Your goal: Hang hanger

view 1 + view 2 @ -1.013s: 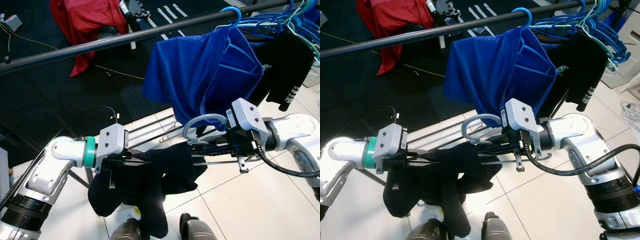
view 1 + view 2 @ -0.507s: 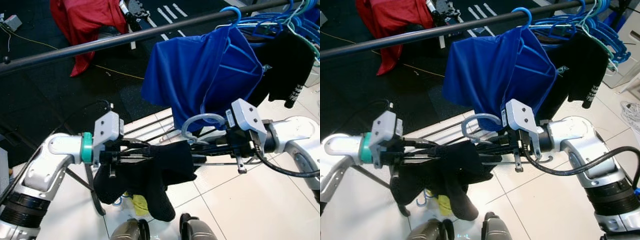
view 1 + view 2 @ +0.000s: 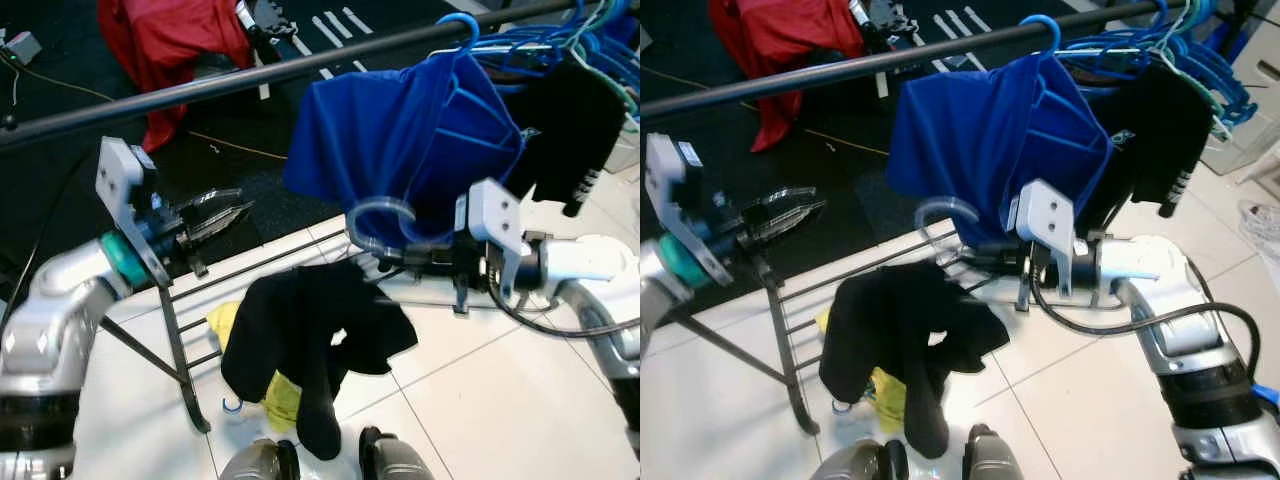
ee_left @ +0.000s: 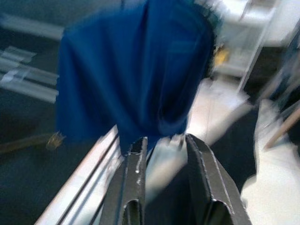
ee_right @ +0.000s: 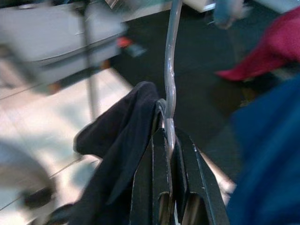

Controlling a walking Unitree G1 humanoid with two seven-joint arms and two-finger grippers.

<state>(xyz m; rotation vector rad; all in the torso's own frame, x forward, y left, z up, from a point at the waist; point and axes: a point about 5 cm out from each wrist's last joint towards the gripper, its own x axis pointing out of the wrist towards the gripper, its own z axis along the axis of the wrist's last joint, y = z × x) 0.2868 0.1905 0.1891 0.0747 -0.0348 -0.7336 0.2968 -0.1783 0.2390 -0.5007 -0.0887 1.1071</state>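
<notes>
The rail (image 3: 250, 78) is what my next move turns on: a long dark bar crossing the head view from about 9 o'clock up to 1 o'clock, above and beyond both my arms. A blue shirt (image 3: 400, 150) already hangs from it on a blue hanger, with a crowd of further blue hangers (image 3: 1160, 45) and a black top (image 3: 570, 125) bunched toward the 2 o'clock end. The open stretch of bar lies toward 10 and 11 o'clock from the load I carry.

That load is a black garment (image 3: 310, 345) draped on a pale hanger (image 3: 380, 222), drooping low toward 6 o'clock over the white tiled floor (image 3: 480, 400) and a yellow cloth (image 3: 275, 395). The hanger's hook curls upward at 12 o'clock from my right jaws (image 5: 167, 136), which are clamped on its neck just below the curl, so the hook sits right above the grip and well beneath the rail. I judge it must rise and travel toward 11 o'clock to clear the blue shirt and catch the bar.

My two arms are about equally near. My left jaws (image 3: 225, 215) hang apart at 9 o'clock, fingers spread and holding nothing, pointing toward the garment.
</notes>
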